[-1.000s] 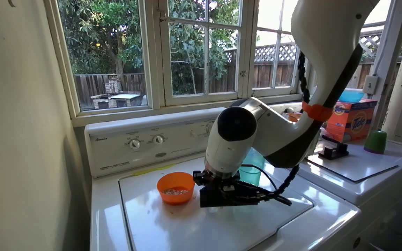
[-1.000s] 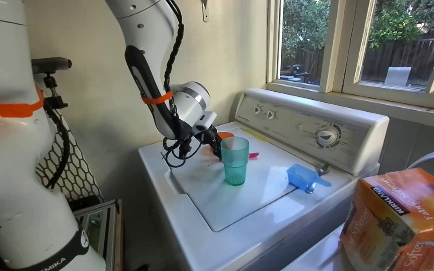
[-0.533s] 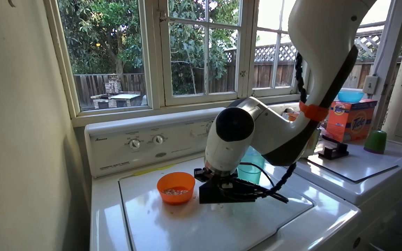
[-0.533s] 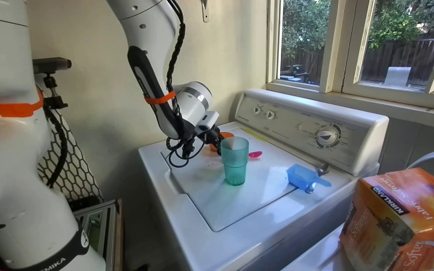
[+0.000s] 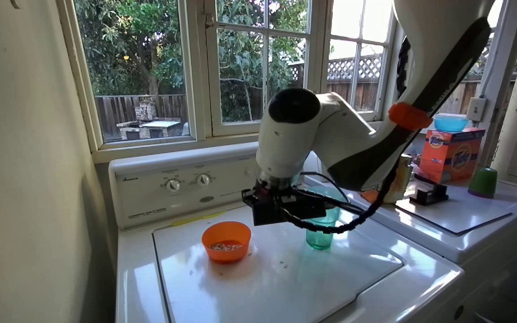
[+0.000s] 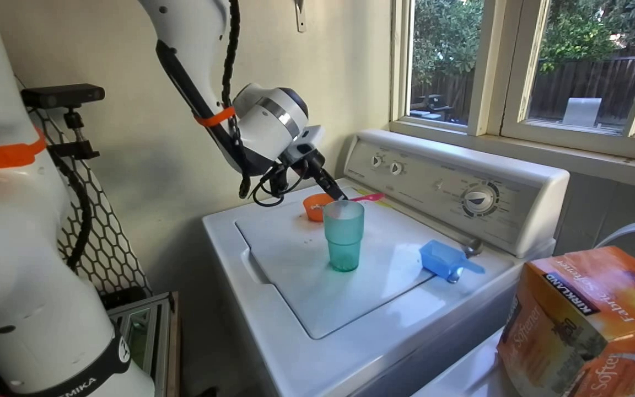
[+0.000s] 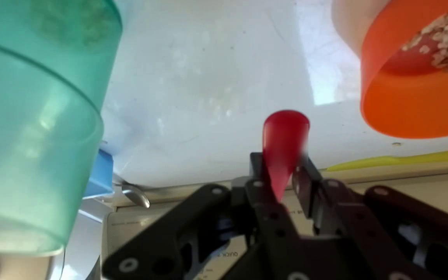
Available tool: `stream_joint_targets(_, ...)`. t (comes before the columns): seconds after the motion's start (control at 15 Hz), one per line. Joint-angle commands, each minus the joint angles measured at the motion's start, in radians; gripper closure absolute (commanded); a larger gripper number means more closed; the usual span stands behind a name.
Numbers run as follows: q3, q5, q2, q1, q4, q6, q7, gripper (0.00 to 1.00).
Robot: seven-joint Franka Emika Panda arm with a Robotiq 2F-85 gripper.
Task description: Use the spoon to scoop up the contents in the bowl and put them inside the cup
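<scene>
My gripper [image 7: 280,165] is shut on the red-pink spoon [image 7: 285,142], held between the fingertips above the washer lid. The spoon also shows in an exterior view [image 6: 371,197], sticking out sideways from the fingertips. The orange bowl [image 5: 226,244] stands upright on the lid with pale flakes in it. It shows in the wrist view [image 7: 418,105] on the right, apart from the spoon. The translucent teal cup [image 6: 344,237] stands upright on the lid. It fills the left side of the wrist view [image 7: 33,128]. In an exterior view the arm's cables partly hide the cup [image 5: 320,240].
A blue scoop [image 6: 443,259] and a metal spoon [image 6: 473,247] lie near the control panel [image 6: 433,182]. A yellow utensil [image 5: 195,218] lies along the panel's foot behind the bowl. Crumbs lie on the lid [image 5: 258,291]. A softener box [image 6: 593,325] stands on the neighbouring machine.
My gripper has risen from low near the lid, and the spoon has come up with it. More of the bowl and cup now shows. The bowl and cup have not moved.
</scene>
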Motion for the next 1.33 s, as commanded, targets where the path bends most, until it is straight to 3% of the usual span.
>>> stream_joint_targets(0.0,-0.033,0.267,-0.145,0.048,-0.089,0.018,-0.272,0.94)
stream_joint_targets(0.4,-0.049,0.756,-0.156,0.130,-0.165,0.250,-0.600,0.94)
stream_joint_targets(0.47,-0.098,0.837,-0.147,0.201,-0.181,0.282,-0.651,0.94)
stream_joint_targets(0.8,-0.196,1.237,-0.131,0.478,-0.258,0.435,-0.830,0.94)
stream_joint_targets(1.0,-0.235,1.473,-0.222,0.652,-0.269,0.366,-0.894,0.94)
stream_joint_targets(1.13,-0.307,1.635,-0.317,0.757,-0.264,0.303,-0.966,0.94)
stream_joint_targets(1.27,-0.397,1.729,-0.413,0.814,-0.260,0.236,-1.028,0.94)
